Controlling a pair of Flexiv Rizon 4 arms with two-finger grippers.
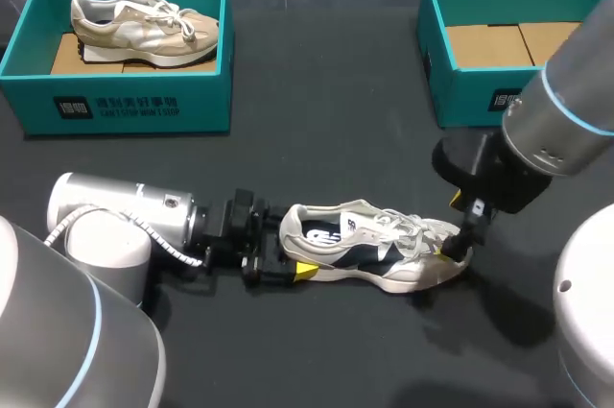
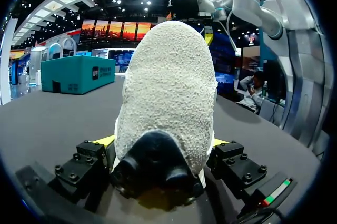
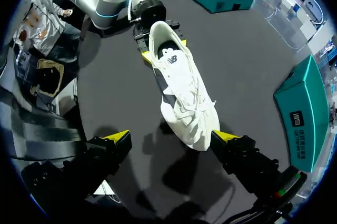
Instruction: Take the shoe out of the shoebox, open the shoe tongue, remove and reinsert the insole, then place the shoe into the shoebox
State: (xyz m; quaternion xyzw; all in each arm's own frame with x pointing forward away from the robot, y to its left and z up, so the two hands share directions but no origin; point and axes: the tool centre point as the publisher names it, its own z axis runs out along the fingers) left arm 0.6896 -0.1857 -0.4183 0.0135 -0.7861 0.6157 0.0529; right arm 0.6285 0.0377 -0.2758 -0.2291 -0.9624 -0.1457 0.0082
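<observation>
**A:** Which step is the robot on?

**B:** Taking the shoe out looks finished, and opening the tongue seems to be next. The left gripper (image 2: 162,142) is clamped on the heel of the white-and-navy mesh running shoe (image 1: 374,247), with a yellow-tipped finger pressed to each side.

**A:** Where is the shoe?

**B:** It stands on its sole on the black table (image 1: 326,139), outside the empty teal cardboard shoebox (image 1: 460,82). It is on the robot's side of that box and a little to its left.

**A:** Which way does it point?

**B:** Its long axis runs across the table. The heel faces away from the box's side and the toe sits roughly below the box's near-left corner.

**A:** What about the other arm?

**B:** The right gripper (image 3: 172,138) is spread wide over the toe and holds nothing. One tip is just beside the toe cap.

**A:** What does the next move call for?

**B:** Probably the left gripper keeps the heel pinned. The right one would travel back along the laces, narrow its fingers and lift the tongue to expose the dark insole.
</observation>
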